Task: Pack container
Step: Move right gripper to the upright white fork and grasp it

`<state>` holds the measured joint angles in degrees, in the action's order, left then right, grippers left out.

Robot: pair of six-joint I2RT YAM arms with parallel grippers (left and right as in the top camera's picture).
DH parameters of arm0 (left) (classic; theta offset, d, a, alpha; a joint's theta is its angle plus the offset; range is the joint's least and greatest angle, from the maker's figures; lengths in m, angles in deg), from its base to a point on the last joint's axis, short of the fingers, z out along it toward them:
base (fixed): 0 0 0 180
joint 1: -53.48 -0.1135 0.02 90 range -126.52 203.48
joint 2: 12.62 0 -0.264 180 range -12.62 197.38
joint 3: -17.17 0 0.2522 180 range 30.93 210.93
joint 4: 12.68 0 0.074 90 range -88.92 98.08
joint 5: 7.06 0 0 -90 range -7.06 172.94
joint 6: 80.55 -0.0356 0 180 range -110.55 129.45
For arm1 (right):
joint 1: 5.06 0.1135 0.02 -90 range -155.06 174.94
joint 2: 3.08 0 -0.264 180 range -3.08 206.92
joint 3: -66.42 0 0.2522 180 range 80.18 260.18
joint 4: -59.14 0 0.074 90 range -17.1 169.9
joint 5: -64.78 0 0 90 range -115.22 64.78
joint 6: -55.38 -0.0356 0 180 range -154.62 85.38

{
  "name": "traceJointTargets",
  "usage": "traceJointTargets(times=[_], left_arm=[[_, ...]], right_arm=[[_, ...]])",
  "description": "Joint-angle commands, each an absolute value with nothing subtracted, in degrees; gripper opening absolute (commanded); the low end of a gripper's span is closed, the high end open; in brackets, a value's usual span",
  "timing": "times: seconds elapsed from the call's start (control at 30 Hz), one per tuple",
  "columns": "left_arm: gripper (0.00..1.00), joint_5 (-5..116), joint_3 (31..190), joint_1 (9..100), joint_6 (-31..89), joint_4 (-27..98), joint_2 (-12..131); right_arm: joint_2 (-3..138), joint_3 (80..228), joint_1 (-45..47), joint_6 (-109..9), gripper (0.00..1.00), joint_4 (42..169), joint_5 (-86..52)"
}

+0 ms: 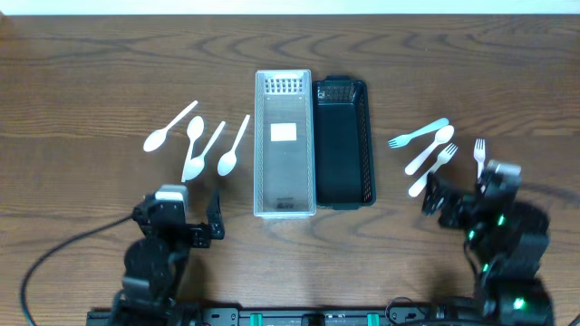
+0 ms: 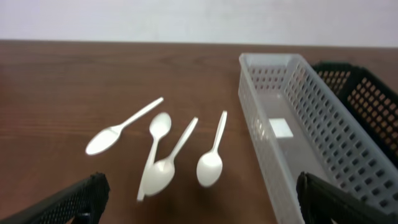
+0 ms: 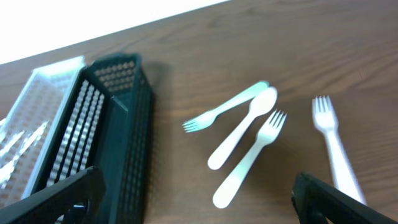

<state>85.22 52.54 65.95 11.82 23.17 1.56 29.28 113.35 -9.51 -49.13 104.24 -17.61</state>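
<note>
Looked like the very start of packing: the clear container and black container sat side by side mid-table with no cutlery in them, four white spoons lying to their left and the forks with one more spoon to their right. The left gripper and right gripper both hung wide open, holding nothing. I'd guess the next move needed a low, careful pinch on a thin flat handle.

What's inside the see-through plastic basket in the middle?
Only a white square label shows on the floor of the clear slotted plastic basket; nothing else lies inside. Nothing covers it from overhead, so no part is hidden.
</note>
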Motion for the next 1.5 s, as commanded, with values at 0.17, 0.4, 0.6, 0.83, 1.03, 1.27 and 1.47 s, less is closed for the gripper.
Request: traceJointTargets(times=[0.17,0.4,0.6,0.83,1.03,1.27,1.47], left_arm=[[0.98,85.55,77.65,65.65,9.11,34.44,26.73],[0.98,88.33,94.81,62.76,8.58,46.07,45.51],[0.98,87.04,102.22,56.71,8.61,52.0,55.76],[0.98,86.51,102.2,51.4,8.63,52.06,60.92],[0.98,86.54,102.2,51.05,8.63,52.06,63.04],[0.98,86.56,102.2,51.05,8.63,52.06,63.61],[0.98,86.56,102.2,51.05,8.63,52.04,63.61]], right_arm=[[60.03,140.71,-10.18,-43.84,0.99,117.98,-31.29],[79.77,154.9,-14.82,-42.02,0.99,125.26,-30.06],[87.44,155.38,-18.51,-42.05,0.99,126.95,-25.43],[95.13,155.38,-23.06,-42.02,0.94,126.47,-33.41],[102.17,155.38,-26.25,-41.13,0.94,124.52,-35.73],[107.57,155.38,-26.49,-31.12,0.75,123.23,-24.75],[109.27,155.36,-26.47,-31.36,0.53,122.53,-26.37]])
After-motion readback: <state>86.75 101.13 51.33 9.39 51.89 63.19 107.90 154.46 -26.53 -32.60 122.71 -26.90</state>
